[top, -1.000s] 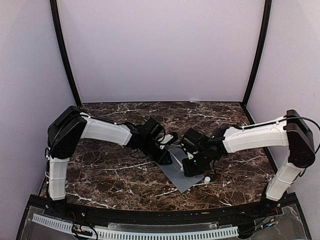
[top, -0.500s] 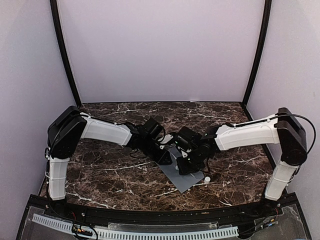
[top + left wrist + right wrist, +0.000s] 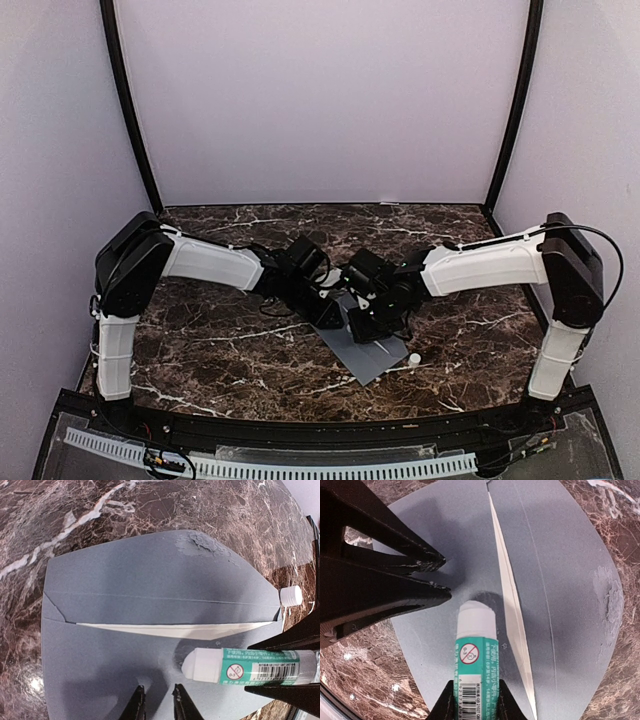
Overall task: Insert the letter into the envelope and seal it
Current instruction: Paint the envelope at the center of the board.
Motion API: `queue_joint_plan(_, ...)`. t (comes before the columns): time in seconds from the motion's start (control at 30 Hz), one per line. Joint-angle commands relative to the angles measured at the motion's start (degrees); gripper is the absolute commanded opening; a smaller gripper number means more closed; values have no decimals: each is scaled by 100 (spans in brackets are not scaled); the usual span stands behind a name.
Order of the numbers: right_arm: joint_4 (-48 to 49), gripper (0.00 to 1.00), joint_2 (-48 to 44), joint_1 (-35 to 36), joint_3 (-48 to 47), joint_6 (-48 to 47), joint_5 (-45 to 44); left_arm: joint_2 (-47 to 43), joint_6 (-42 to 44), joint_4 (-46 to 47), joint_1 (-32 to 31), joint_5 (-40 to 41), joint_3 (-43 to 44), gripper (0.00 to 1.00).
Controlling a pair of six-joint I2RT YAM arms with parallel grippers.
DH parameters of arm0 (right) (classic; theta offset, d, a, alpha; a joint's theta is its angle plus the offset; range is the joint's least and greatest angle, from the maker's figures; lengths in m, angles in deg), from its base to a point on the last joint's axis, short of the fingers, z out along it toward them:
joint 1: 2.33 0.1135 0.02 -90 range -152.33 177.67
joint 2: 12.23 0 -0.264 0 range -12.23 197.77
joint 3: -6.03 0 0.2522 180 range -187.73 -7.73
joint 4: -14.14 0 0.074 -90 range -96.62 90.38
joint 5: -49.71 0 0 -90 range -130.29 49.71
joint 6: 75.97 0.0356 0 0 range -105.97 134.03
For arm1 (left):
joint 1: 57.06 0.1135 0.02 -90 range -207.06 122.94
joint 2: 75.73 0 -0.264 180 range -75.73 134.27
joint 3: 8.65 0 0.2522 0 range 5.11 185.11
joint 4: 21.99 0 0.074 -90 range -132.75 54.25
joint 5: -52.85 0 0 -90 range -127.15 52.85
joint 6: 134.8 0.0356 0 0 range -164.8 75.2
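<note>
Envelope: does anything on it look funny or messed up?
Yes. The envelope has a rough, blotchy patch near the tip of its open flap, unlike the smooth grey around it; maybe smeared glue or scuffed paper. A white cap lies loose beside it.

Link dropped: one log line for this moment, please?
letter: inside envelope | flap: open | right hand: holding uncapped glue stick over envelope | left hand: low over envelope

You've got envelope (image 3: 150,595) flap-open on worktop (image 3: 75,510), letter (image 3: 190,630) edge showing in pocket; glue stick (image 3: 250,666) tip over envelope body, white cap (image 3: 290,595) just off its edge; left claw (image 3: 159,700) barely apart.
</note>
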Motion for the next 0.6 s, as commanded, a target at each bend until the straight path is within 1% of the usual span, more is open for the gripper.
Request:
queue_joint_plan(0.0, 44, 0, 140, -91, -36, -38, -169, 188, 67, -444, -60, -6, -1, 19)
queue_joint_plan(0.53, -189, 0, -834, 29, 915, 241, 153, 210, 71, -447, -50, 4, -1, 19)
queue_joint_plan(0.57, -222, 0, -872, 47, 951, 260, 290, 212, 71, -448, -46, 5, -1, 19)
